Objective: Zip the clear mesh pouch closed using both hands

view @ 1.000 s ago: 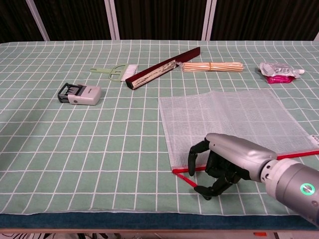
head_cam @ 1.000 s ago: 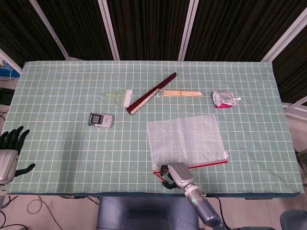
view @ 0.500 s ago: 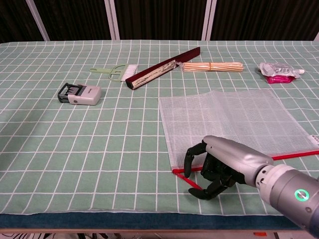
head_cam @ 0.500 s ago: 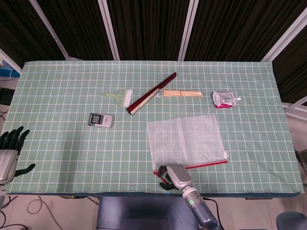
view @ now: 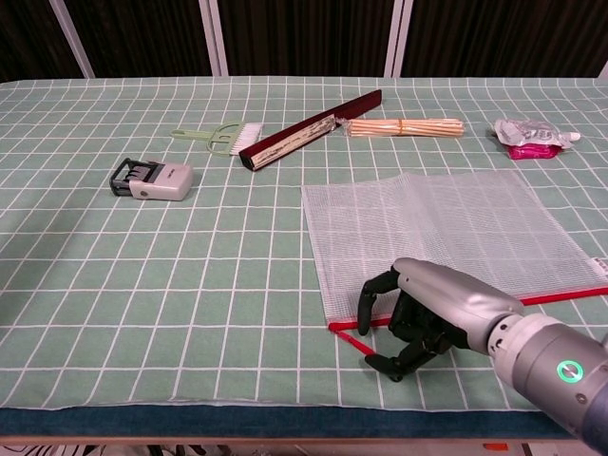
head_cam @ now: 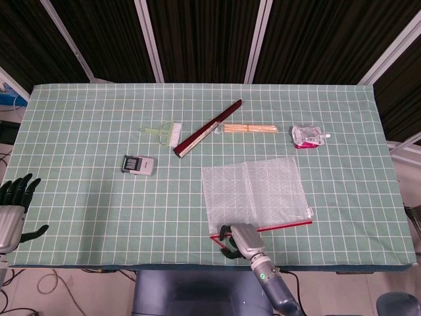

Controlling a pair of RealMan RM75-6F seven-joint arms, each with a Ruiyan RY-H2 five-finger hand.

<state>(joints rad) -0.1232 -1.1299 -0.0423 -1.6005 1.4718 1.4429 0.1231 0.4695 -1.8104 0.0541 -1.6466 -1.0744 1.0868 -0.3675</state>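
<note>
The clear mesh pouch (head_cam: 253,191) lies flat on the green checked cloth, right of centre, its red zipper (head_cam: 289,225) along the near edge. My right hand (head_cam: 240,238) sits at the pouch's near left corner. Seen from the chest, the right hand (view: 427,313) curls over the left end of the red zipper (view: 560,297), and a red tail runs between thumb and fingers. The pouch (view: 437,233) stretches away behind it. My left hand (head_cam: 13,201) hangs off the table's left edge with fingers spread, holding nothing.
A grey stamp (view: 152,179) lies at the left. At the back are a small green brush (view: 220,139), a dark red folded stick (view: 312,128), a bundle of wooden sticks (view: 404,126) and a pink-and-silver packet (view: 530,135). The table's front edge runs just below my right hand.
My right hand shifted slightly toward the near left and came back, still curled at the zipper's end. The pouch has not moved. The left hand stayed still.
</note>
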